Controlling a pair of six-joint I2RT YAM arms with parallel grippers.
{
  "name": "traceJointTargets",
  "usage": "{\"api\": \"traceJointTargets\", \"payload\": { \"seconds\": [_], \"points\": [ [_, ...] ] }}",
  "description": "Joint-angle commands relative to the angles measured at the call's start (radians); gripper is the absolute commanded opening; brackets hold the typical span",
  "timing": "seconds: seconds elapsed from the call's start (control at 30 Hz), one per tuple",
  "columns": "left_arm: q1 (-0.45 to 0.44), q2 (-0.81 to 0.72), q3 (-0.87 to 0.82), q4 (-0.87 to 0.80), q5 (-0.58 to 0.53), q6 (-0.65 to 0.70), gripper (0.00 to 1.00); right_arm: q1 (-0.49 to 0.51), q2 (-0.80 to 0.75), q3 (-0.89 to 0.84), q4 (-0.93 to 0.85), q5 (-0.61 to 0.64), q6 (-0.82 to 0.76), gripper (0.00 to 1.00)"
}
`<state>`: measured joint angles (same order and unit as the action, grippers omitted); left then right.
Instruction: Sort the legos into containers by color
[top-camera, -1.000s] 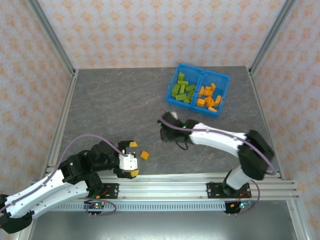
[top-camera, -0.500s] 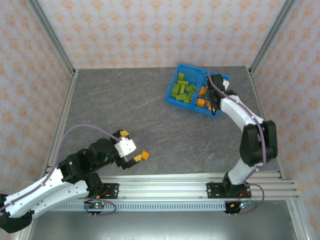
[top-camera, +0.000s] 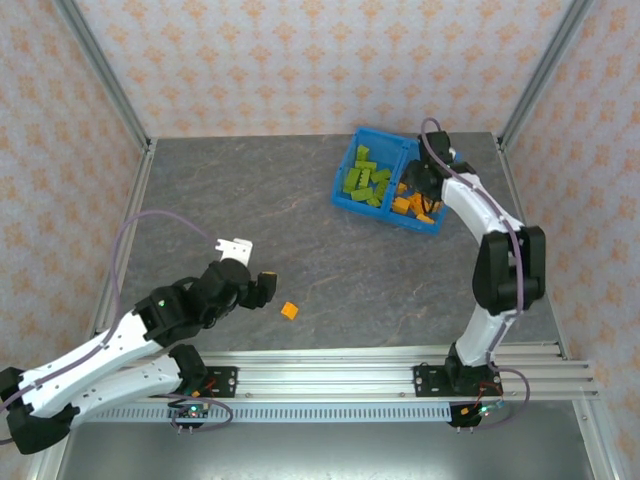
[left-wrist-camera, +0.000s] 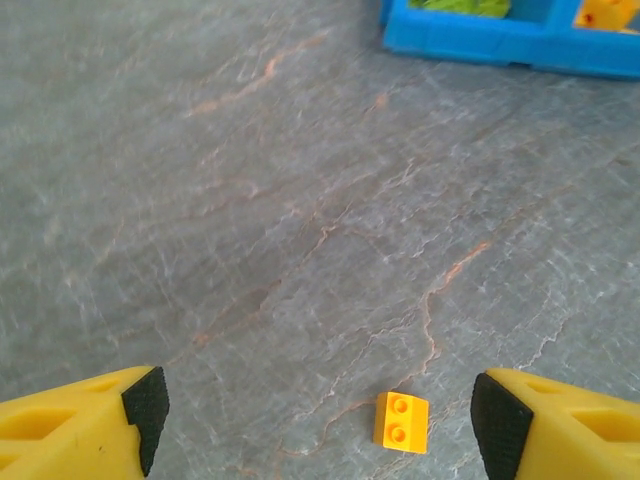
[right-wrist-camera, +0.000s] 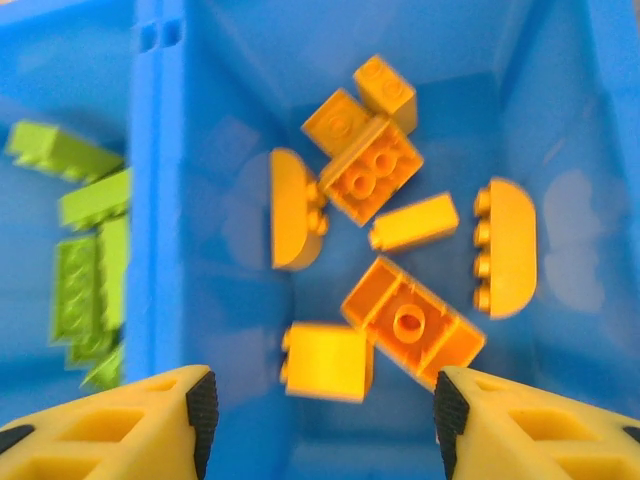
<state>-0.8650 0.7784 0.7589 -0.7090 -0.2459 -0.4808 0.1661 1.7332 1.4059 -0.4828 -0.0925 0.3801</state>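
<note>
One orange lego (top-camera: 289, 311) (left-wrist-camera: 401, 422) lies alone on the grey table, near the front. My left gripper (top-camera: 252, 275) (left-wrist-camera: 320, 420) hangs open above and just left of it, holding nothing. The blue bin (top-camera: 385, 213) (right-wrist-camera: 150, 200) stands at the back right. Its left container holds lime green legos (top-camera: 367, 181) (right-wrist-camera: 90, 250), its right one orange legos (top-camera: 403, 205) (right-wrist-camera: 410, 320). My right gripper (top-camera: 420, 188) (right-wrist-camera: 320, 410) is open over the orange container. A blurred orange brick (right-wrist-camera: 325, 362) sits below its fingertips, free of them.
Aluminium frame posts and patterned walls close in the table on three sides. The rail with both arm bases (top-camera: 330, 375) runs along the near edge. The bin's near wall (left-wrist-camera: 480, 45) shows far ahead in the left wrist view.
My right arm swung from the table's middle to the bin and opened, letting an orange brick go. My left gripper pulled back and up from the lone orange lego, which stayed put.
</note>
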Motion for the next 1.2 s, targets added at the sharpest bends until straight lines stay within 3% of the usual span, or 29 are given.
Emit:
{"api": "traceJointTargets", "payload": {
  "seconds": [0.0, 0.23, 0.33, 0.4, 0.63, 1.0, 1.1, 1.17],
  "points": [
    [0.046, 0.086, 0.005, -0.005, 0.125, -0.112, 0.83, 0.023, -0.186, -0.102, -0.024, -0.159, -0.001, 0.62],
    [0.071, 0.37, 0.019, 0.041, 0.321, -0.093, 0.82, 0.182, -0.469, -0.276, -0.167, -0.461, -0.087, 0.7],
    [0.071, 0.423, -0.012, 0.124, 0.423, -0.103, 0.79, 0.216, -0.53, -0.331, -0.249, -0.653, -0.092, 0.71],
    [0.07, 0.436, -0.045, 0.183, 0.485, -0.117, 0.76, 0.243, -0.544, -0.35, -0.333, -0.713, -0.121, 0.72],
    [0.069, 0.483, -0.117, 0.265, 0.472, -0.114, 0.66, 0.291, -0.633, -0.42, -0.438, -0.692, -0.141, 0.73],
    [0.061, 0.584, -0.154, 0.356, 0.453, -0.079, 0.63, 0.29, -0.609, -0.418, -0.409, -0.623, -0.126, 0.73],
    [0.03, 0.618, -0.152, 0.371, 0.439, -0.086, 0.56, 0.29, -0.606, -0.421, -0.401, -0.621, -0.121, 0.73],
    [0.018, 0.632, -0.148, 0.366, 0.423, -0.087, 0.44, 0.29, -0.606, -0.423, -0.399, -0.615, -0.117, 0.73]
  ]
}}
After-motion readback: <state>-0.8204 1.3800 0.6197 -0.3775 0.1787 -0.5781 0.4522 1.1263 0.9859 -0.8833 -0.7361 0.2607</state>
